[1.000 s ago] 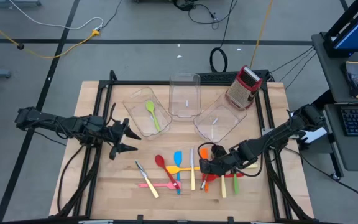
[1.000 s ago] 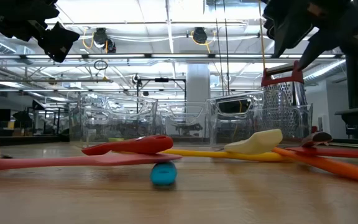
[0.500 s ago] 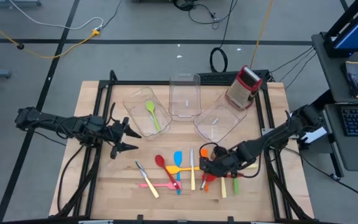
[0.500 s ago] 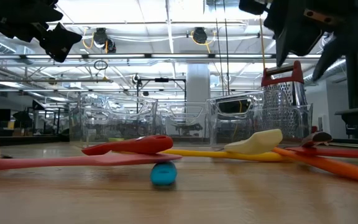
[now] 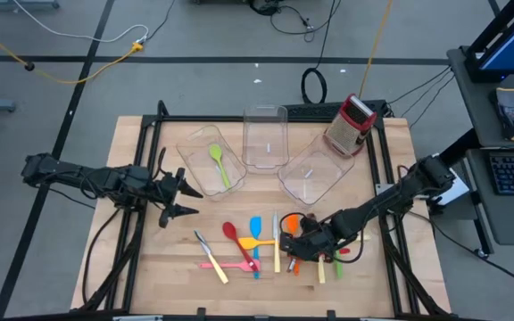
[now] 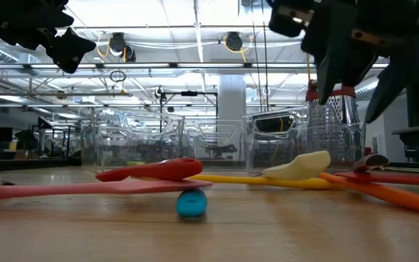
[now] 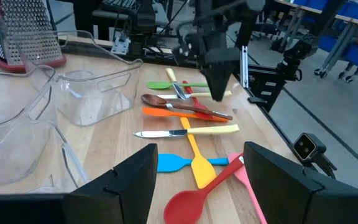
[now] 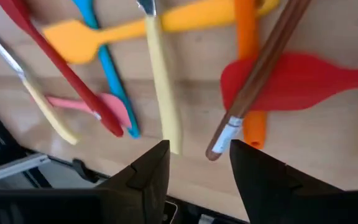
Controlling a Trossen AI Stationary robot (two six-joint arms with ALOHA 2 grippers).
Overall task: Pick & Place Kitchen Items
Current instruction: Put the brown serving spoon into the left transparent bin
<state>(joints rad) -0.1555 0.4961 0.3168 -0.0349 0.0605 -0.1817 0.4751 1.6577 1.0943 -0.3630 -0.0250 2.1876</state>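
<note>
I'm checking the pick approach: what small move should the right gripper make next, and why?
Probably straight down: the right gripper is open above the pile, and the brown spoon's handle end lies between its fingers, crossing the orange spatula. Then close on it.

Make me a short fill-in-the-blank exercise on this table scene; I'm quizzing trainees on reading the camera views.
1. The only utensil already inside a clear bin is the ____ spoon.
2. The box grater stands at the table's far ____ corner in the high view.
3. The right gripper hovers over the utensil pile with its jaws ____.
4. The left gripper waits near the ____ bin, holding nothing.

Missing words: green; right; open; leftmost
</note>
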